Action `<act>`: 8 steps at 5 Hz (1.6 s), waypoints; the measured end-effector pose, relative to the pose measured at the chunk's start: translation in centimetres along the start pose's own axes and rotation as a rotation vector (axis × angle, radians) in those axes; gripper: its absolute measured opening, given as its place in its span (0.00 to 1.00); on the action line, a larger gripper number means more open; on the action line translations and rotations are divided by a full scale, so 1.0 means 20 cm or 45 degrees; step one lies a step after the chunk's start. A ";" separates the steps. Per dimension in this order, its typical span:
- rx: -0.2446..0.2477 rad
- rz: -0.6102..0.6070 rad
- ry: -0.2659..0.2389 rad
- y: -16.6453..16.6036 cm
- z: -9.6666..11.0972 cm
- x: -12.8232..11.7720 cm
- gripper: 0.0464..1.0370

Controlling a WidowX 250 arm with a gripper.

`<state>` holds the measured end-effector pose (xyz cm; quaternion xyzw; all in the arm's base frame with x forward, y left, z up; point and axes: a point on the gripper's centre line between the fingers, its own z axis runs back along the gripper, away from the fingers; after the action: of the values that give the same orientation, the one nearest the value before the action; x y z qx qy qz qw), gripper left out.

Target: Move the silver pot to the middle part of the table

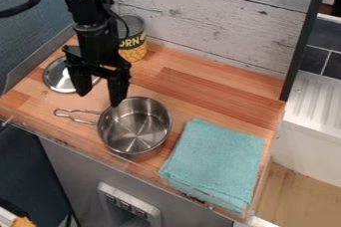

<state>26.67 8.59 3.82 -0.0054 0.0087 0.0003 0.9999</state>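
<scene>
So, far left: a cable [27,3] loops in, cut off by the edge, and down in the bottom corner there's some orange thing [23,222], mostly cropped, no clue what it is. Next, the lid [57,77] lies on the left part of the wooden table [193,84], with the gripper blocking my view of its right side. The gripper [100,99] hangs down in front of that, fingers spread apart with a gap between them, right by the left side of the pot. One tip lines up with the rim, but I can't tell if it's touching. Behind the arm, the can [134,47] stands upright near the back wall [206,19], silver up top and yellow lower down. The arm covers part of its left side, and I can't make out what's in it. Then the pot [135,126]: upright, left of the middle and toward the front edge, handle [75,115] pointing left. You can see straight in, just shiny metal walls and bottom with streaky reflections. Below the table, a panel [126,203] with small dark knobs runs off the bottom. Right of the pot is the folded teal cloth [216,164], flat near the front right corner. Last, past the black post [306,37], a white ridged surface [316,101] gets cut off by the right edge.
</scene>
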 end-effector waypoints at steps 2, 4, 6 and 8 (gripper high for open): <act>0.083 -0.051 0.068 -0.04 -0.13 0.01 0.96; 0.159 -0.088 0.071 -0.02 -0.20 0.13 0.63; 0.101 -0.141 0.065 -0.01 -0.14 0.08 0.11; 0.059 -0.138 -0.071 0.00 0.07 0.27 0.03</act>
<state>32.04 8.53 5.06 0.0174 -0.0195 -0.0538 0.9982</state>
